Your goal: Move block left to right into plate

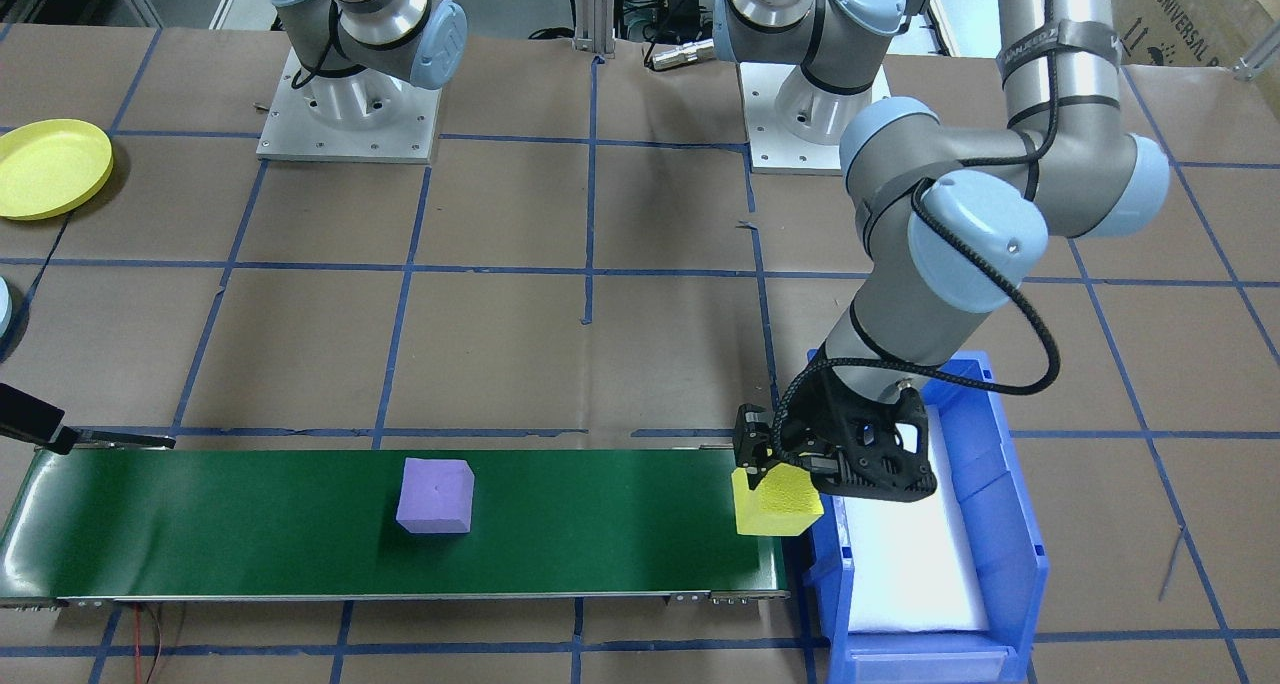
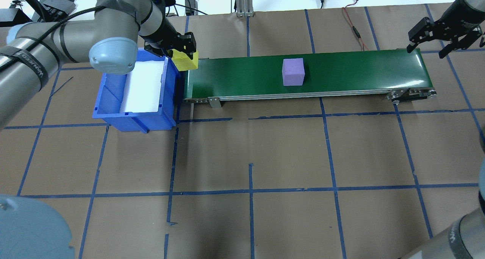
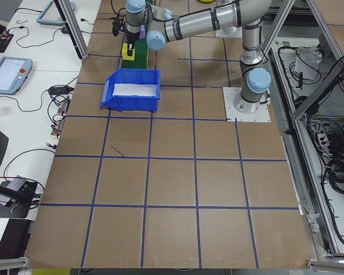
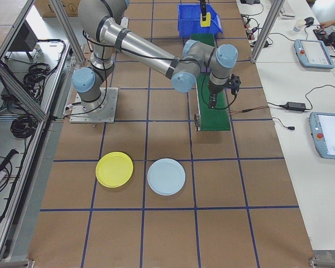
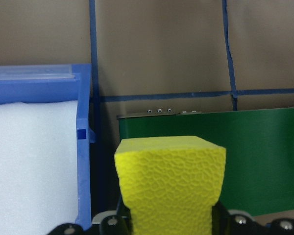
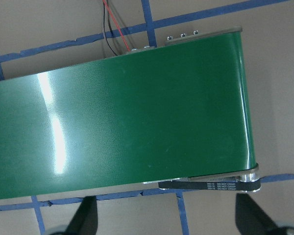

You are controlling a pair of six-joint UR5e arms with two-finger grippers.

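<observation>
The left gripper (image 1: 765, 464) pinches a yellow block (image 1: 775, 504) over the belt's (image 1: 300, 524) 3 o'clock end; a purple block (image 1: 436, 495) rides mid-belt. The right gripper (image 2: 441, 43) waits spread. The plate (image 1: 50, 167), at 10 o'clock, holds nothing yet.

Brown paper tabletop (image 2: 288, 156) gridded with blue tape, white side benches (image 3: 28, 86)

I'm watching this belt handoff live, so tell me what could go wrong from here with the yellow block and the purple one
1. The left gripper holds the yellow block right at the belt end beside the blue bin; released there, it may tip off the edge.
2. The purple block sits mid-belt, while the right gripper waits open above the far end; a mistimed close could miss it.
</observation>
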